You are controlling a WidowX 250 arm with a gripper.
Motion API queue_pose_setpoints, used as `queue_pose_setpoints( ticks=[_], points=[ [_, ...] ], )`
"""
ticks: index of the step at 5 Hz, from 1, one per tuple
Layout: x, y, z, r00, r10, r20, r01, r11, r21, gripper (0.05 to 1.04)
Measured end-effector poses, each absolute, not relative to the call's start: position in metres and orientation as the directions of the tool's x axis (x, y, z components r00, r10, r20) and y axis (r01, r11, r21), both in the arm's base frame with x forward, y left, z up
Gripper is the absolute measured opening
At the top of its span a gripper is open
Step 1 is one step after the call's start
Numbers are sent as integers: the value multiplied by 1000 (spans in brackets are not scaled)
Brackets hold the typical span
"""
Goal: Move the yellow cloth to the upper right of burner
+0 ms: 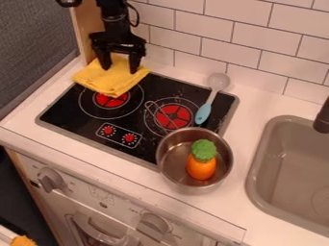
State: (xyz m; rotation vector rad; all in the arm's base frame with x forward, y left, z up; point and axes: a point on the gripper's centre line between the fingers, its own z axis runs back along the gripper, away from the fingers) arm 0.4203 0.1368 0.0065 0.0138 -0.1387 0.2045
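- Down front, a rounded oven knob [50, 180].
- Round metal pot [172, 166], holding an orange toy [202, 166] with a bumpy green top.
- Thin wire loop [164, 114] on the glassy cooktop [77, 129].
- Spoon [204, 113], handle blue.
- Soft, folded yellow cloth [110, 82] over the cooktop's back left corner.
- Claw [120, 70] at the cloth, released, fingers apart.
- Oblong tiles [235, 43].

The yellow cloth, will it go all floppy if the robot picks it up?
Probably yes: the yellow cloth looks like soft, creased fabric, so it would likely droop. It is probably light, since it seems to be only cloth. It likely won't roll, because it lies flat, partly over the cooktop.
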Motion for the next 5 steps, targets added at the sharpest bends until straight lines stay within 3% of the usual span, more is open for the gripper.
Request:
queue_pose_setpoints(
  ticks=[2, 3, 5],
  points=[
    [414, 94, 31, 990, 116, 77, -115, 993, -9, 999],
    [410, 93, 59, 989, 114, 92, -114, 993, -10, 999],
    [387, 90, 77, 986, 132, 106, -132, 991, -8, 999]
  ],
)
